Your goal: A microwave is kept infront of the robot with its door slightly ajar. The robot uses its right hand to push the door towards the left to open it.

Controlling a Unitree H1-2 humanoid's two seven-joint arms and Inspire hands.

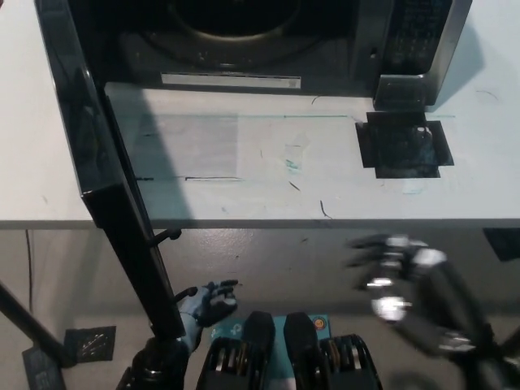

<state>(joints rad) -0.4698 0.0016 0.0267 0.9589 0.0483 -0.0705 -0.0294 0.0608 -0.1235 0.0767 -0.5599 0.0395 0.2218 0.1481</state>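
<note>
We see the microwave point(268, 41) at the far edge of the pale worktop point(341, 175), its dark cavity exposed and its black glossy door point(106, 162) swung wide, jutting past the worktop's near edge. Right of the door, below that edge, the black right hand point(398, 272) hangs blurred, fingers point(361, 244) spread, touching nothing. Near the door's lower end sits the left hand point(207, 302); it is open and empty.

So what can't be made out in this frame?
- Right hand, head view: motion-blurred, finger pose unreadable.
- Left hand: partly behind the open door.
- Microwave: top cut off by the upper edge; interior too dark.
- Keypad: labels too small.
</note>
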